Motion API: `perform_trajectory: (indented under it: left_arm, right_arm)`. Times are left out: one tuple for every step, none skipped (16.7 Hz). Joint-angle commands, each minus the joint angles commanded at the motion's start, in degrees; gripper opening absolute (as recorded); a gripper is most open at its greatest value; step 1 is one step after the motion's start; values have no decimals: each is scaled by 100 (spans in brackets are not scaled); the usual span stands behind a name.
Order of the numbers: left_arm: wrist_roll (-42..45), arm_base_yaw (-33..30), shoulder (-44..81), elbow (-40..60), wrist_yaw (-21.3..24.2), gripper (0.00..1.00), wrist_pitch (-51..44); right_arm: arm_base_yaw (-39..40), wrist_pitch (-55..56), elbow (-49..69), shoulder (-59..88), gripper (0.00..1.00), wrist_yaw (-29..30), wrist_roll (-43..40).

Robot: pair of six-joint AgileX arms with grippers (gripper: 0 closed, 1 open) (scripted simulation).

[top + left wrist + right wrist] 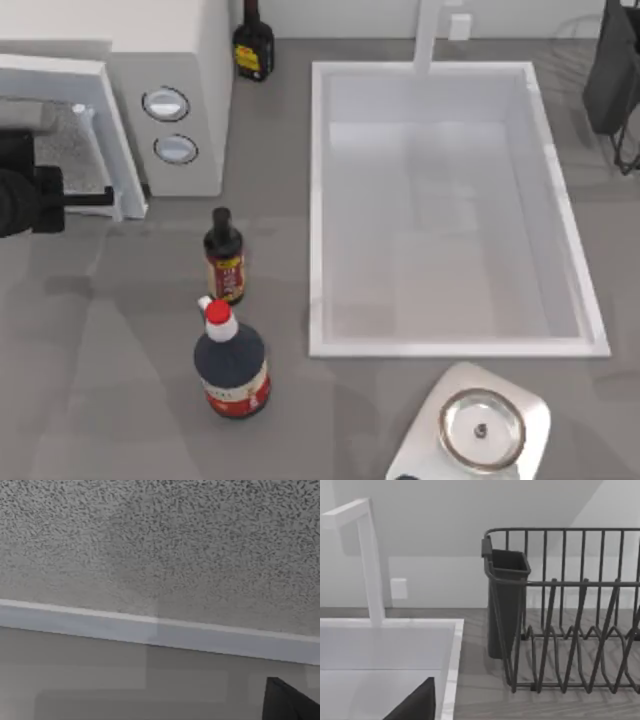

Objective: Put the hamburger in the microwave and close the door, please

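Note:
The microwave [185, 40] stands at the table's back left, with two round silver knobs [166, 104] on its panel. Its door [118, 150], white-framed with a grey speckled mesh window [62, 150], lies close against the front, the free edge standing slightly out from the knob panel. My left gripper [85, 200] is at the far left, right in front of the door's lower edge. In the left wrist view the mesh window [160, 540] and the door's white frame [160, 630] are very close. The hamburger is out of view. My right gripper [615, 70] hangs parked at the front right.
A white sink basin [318, 200] with a faucet [430, 35] takes up the middle and right. Two dark bottles [224, 255] [232, 365] stand in front of the microwave, and another [253, 45] beside it at the back. A dark dish rack [570, 630] stands back right, a scale [480, 430] at the front.

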Motion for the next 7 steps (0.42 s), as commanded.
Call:
perform_trajectory:
  left_arm:
    - [-2, -6, 276, 311, 0, 0, -26]
    - [-7, -9, 525, 616, -2, 0, -53]
    - [-11, -11, 738, 877, -5, 0, -76]
    - [-15, -13, 919, 1079, -7, 0, -92]
    - [-16, -14, 1053, 1217, -10, 0, -100]
    - [-16, -15, 1129, 1296, -12, 0, -101]
    - [-16, -15, 1147, 1315, -13, 0, -101]
  right_arm:
    - [0, 0, 0, 0, 100, 0, 0]
    - [0, 0, 0, 0, 100, 0, 0]
    - [0, 0, 0, 0, 100, 0, 0]
    - [0, 0, 0, 0, 100, 0, 0]
    - [0, 0, 0, 0, 100, 0, 0]
    - [0, 0, 0, 0, 100, 0, 0]
    - [0, 0, 0, 0, 100, 0, 0]
